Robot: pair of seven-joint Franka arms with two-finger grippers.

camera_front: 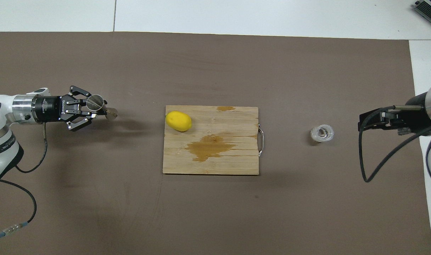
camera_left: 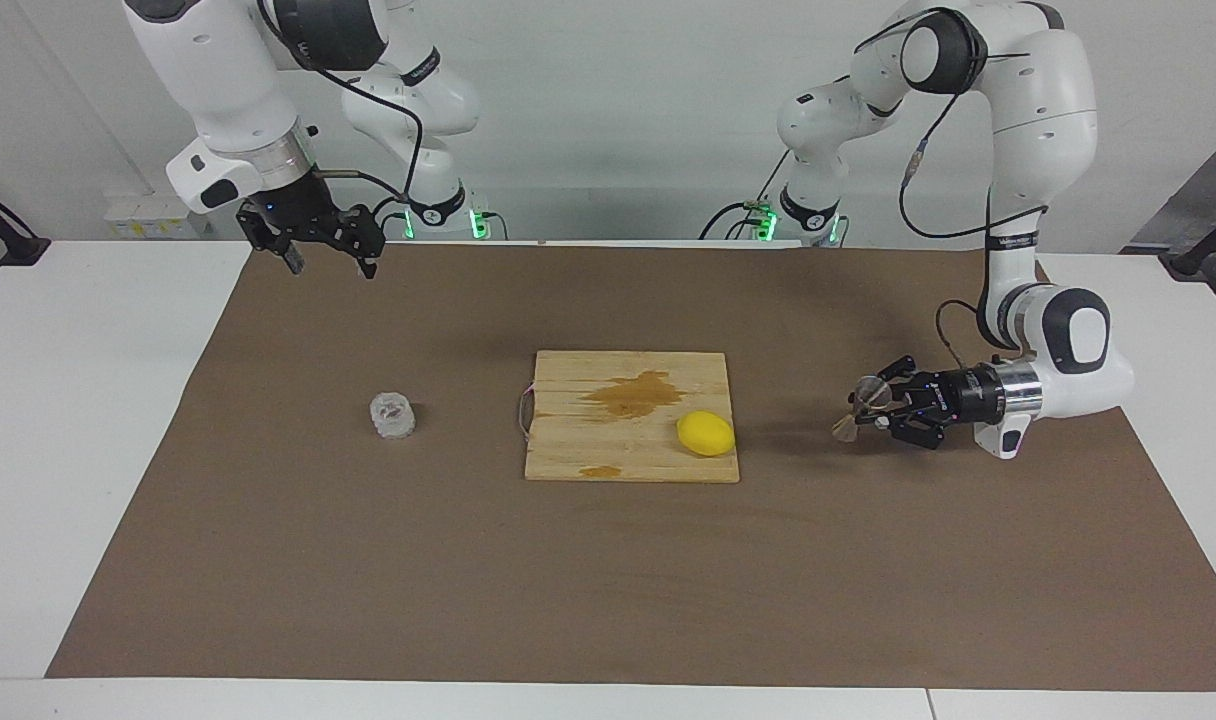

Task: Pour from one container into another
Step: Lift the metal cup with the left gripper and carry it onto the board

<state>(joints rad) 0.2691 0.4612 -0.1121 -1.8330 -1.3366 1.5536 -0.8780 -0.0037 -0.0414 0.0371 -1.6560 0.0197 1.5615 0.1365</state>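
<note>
Clearly, in the facing view, the left pincer [camera_left: 873, 408] is pinching the jigger [camera_left: 863, 406] sideways at its waist, low over the tabletop [camera_left: 268, 560]; the right pincer [camera_left: 326, 244] is hanging spread and waiting, high above the bumpy cup [camera_left: 393, 414]. Overhead, the cup [camera_front: 322, 133] is sitting beside the cutting board [camera_front: 211, 140], toward the right arm's end, well apart from the jigger [camera_front: 99, 106], so the right arm is nearer it.

From my remote feed I honestly can't make out any readable text, labels or numbers on anything here, except the name ROBOTIQ on the left pincer.
</note>
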